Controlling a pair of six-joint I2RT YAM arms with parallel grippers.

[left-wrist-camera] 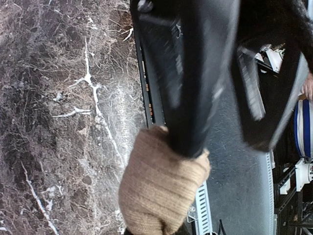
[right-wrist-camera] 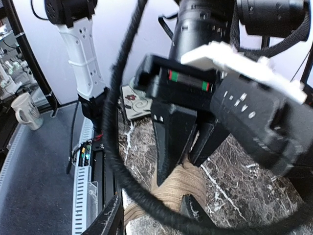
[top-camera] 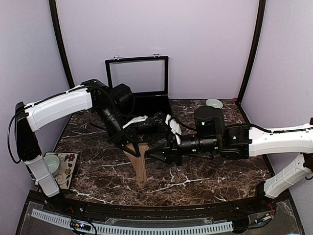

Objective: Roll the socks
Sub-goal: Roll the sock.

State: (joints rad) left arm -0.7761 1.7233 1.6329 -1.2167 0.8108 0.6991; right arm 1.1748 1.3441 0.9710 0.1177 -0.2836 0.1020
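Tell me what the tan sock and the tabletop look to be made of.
The tan sock looks like soft knitted yarn, perhaps wool or a cotton blend, with a matte finish: ribbed rows run across it. The tabletop looks like polished dark brown marble or a marble-look laminate: white veins cross it and it shines faintly. Which of the two cannot be told.

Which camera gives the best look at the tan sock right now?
The top external view: the tan sock shows nearly full length, hanging from the left gripper. The left wrist view shows only its ribbed end; the right wrist view shows a patch behind a cable.
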